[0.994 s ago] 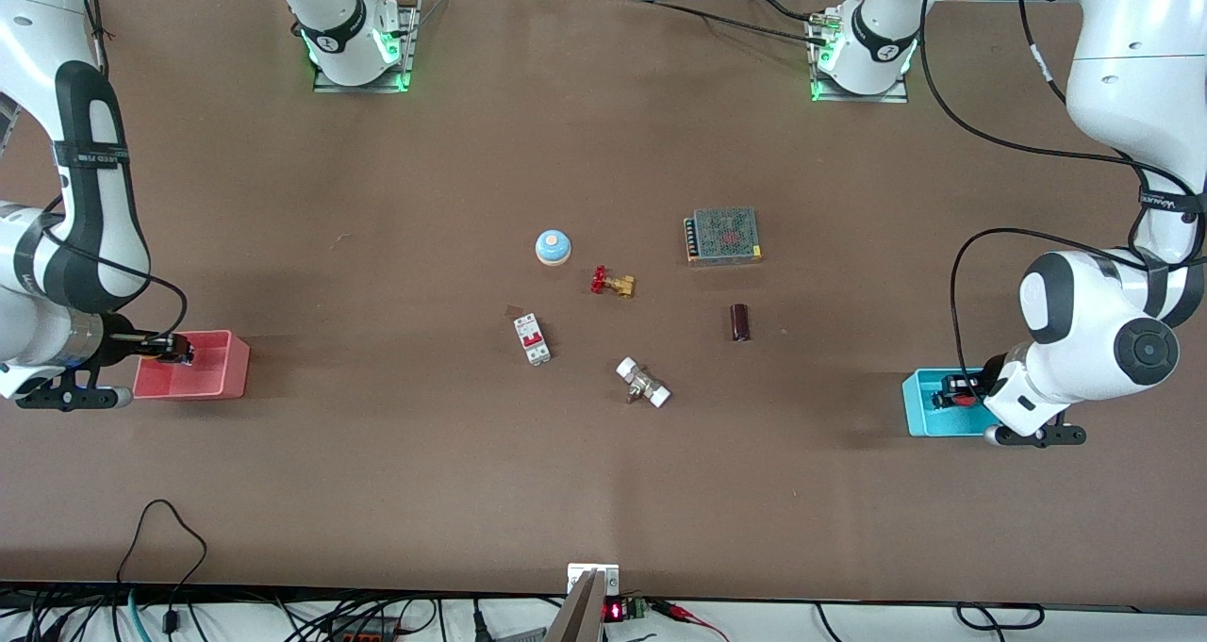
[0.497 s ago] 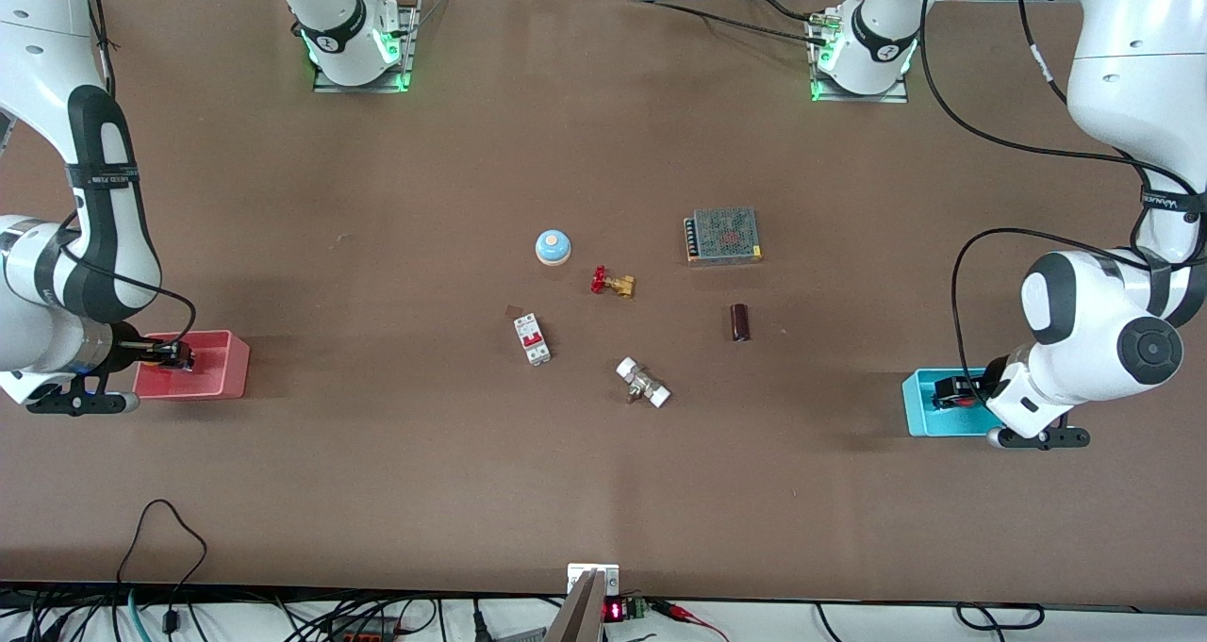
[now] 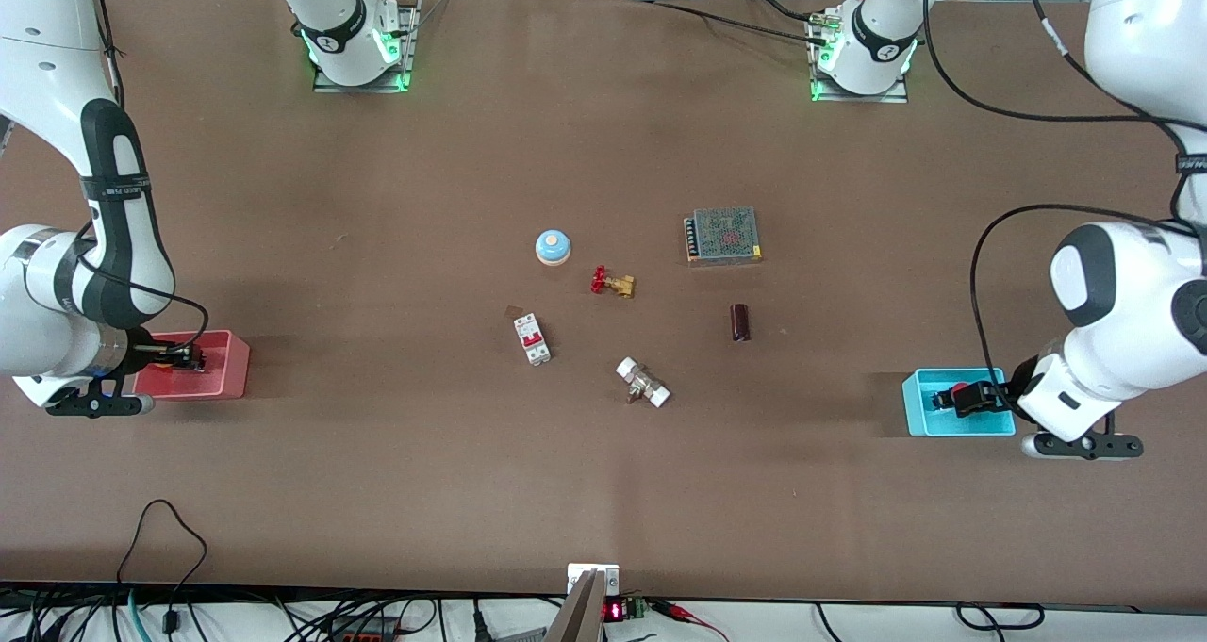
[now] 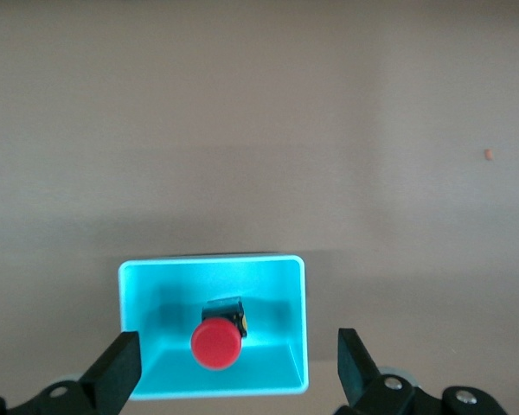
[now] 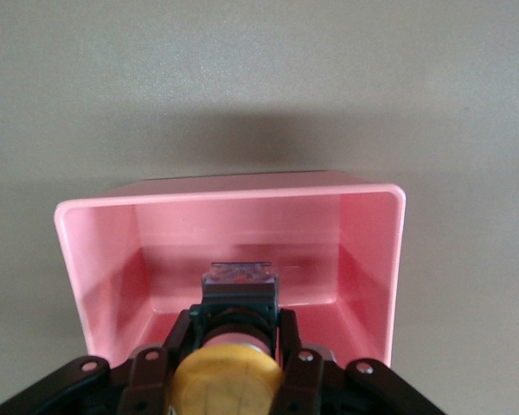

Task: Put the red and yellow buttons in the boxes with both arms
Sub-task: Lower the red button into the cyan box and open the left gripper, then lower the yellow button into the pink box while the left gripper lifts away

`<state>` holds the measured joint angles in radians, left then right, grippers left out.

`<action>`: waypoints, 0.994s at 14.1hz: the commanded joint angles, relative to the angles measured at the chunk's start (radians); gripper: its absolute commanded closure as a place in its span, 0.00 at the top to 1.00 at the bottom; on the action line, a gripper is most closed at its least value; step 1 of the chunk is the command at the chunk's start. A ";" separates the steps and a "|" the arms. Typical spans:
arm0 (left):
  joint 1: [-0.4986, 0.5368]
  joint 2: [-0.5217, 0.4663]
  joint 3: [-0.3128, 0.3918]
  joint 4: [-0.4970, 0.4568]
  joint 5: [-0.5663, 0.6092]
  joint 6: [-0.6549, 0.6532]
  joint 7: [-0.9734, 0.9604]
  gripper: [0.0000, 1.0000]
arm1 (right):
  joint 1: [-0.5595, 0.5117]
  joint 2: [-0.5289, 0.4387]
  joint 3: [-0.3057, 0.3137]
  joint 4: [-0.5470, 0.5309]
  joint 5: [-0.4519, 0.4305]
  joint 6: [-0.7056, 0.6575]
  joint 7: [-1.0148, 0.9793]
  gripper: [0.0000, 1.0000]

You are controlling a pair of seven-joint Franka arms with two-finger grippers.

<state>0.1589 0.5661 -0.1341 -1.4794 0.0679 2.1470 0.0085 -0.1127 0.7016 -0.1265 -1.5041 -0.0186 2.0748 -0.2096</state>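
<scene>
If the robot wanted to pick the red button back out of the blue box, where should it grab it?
Probably from straight above, by the round red cap. The red button lies in the cyan box, whose walls block any sideways reach. The cap sits higher than its black base, so it is the easiest part to pinch. The left end effector is already open above it.

Loose hardware in the middle of the table [image 3: 377, 491]

A blue-domed button [image 3: 553, 247] lies just beside a red-handled brass valve [image 3: 612, 283]; a mesh-topped power supply [image 3: 722, 235] sits toward the left arm's end, with a dark cylinder [image 3: 740, 322] nearer the front camera than it. A white breaker [image 3: 532, 338] with red switches and a white-ended metal fitting [image 3: 643, 383] lie nearer still, apart from each other.
</scene>
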 commanded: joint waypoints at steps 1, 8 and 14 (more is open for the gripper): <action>-0.002 -0.126 -0.002 -0.041 0.018 -0.102 -0.012 1.00 | -0.012 0.013 0.011 0.015 -0.014 0.024 -0.014 0.30; -0.016 -0.373 -0.036 -0.039 0.012 -0.350 -0.035 1.00 | -0.012 0.036 0.013 0.015 -0.008 0.051 -0.014 0.31; -0.015 -0.483 -0.041 -0.056 -0.005 -0.409 -0.016 1.00 | -0.015 0.045 0.013 0.015 -0.003 0.056 -0.036 0.35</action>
<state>0.1388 0.1291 -0.1700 -1.4921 0.0675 1.7430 -0.0159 -0.1134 0.7402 -0.1261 -1.5041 -0.0186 2.1300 -0.2217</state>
